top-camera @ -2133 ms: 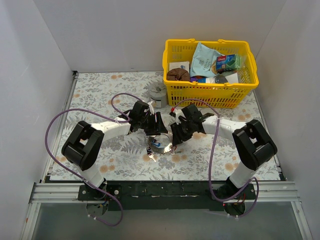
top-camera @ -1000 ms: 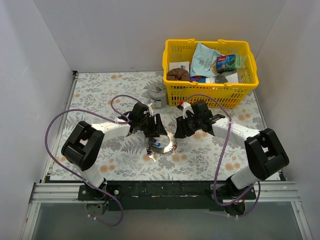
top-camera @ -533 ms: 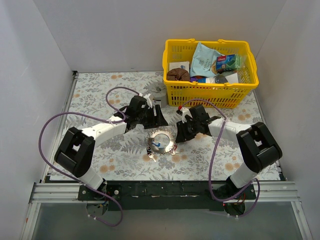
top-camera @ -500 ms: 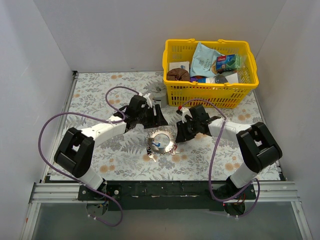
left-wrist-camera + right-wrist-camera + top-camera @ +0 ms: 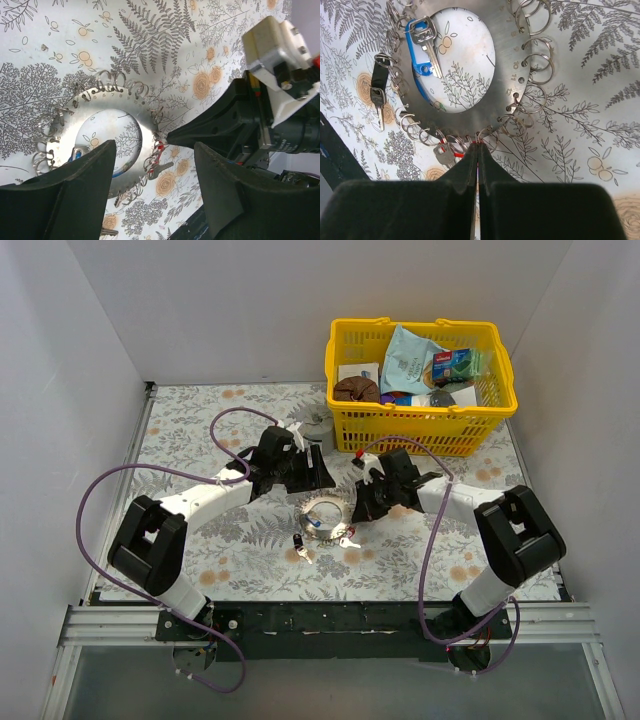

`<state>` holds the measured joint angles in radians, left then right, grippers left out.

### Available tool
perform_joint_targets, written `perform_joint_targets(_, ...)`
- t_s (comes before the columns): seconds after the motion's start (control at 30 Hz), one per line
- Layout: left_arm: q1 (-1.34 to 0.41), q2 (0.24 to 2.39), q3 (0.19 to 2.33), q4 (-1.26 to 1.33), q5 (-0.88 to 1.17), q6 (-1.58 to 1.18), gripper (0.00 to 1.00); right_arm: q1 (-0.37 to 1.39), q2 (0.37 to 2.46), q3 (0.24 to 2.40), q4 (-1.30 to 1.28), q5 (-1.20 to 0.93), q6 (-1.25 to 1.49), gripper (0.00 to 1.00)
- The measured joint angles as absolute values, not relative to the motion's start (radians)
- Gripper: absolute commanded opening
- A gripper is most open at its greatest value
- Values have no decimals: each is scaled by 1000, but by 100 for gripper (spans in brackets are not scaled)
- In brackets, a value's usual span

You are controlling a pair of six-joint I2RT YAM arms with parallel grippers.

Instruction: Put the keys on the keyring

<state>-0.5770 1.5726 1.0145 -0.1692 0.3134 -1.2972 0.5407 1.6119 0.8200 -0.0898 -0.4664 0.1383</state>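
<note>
Lettering on the packets in the yellow basket (image 5: 420,426) is too small for us to read. White walls (image 5: 200,310) enclose a fern-and-flower tablecloth (image 5: 190,420). On it, between both arms, lies the keyring (image 5: 325,512), a flat silvery disc with faint stamped numerals, rimmed with split rings and a blue-tagged key (image 5: 422,37). The left gripper (image 5: 154,147) hovers spread above it. The right gripper (image 5: 478,150) is pressed together, its tips at the rim.

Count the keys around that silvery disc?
3: blue-tagged key within the silvery disc, black-strapped key at its rim, red-corded key beside the right gripper. Others may be hidden.
</note>
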Motion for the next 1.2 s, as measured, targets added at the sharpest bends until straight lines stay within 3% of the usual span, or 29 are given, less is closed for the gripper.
perform_joint_targets(0.27, -577, 1573, 1015, -176, 310, -1290, 63, 541, 1466, 797, -100, -437, 127, 1)
perform_joint_targets(0.33, -577, 1573, 1015, -176, 310, -1288, 63, 541, 1452, 794, -98, -437, 124, 9)
perform_joint_targets(0.37, -577, 1573, 1015, -176, 310, -1287, 63, 541, 1455, 794, -97, -436, 124, 18)
perform_joint_targets(0.47, -577, 1573, 1015, -176, 310, -1285, 63, 541, 1485, 794, -107, -424, 128, 34)
perform_joint_targets(0.67, -577, 1573, 1015, -176, 310, -1279, 63, 541, 1501, 791, -117, -372, 142, 48)
perform_joint_targets(1.2, -577, 1584, 1014, -175, 334, -1272, 63, 495, 1500, 778, -107, -375, 178, 42)
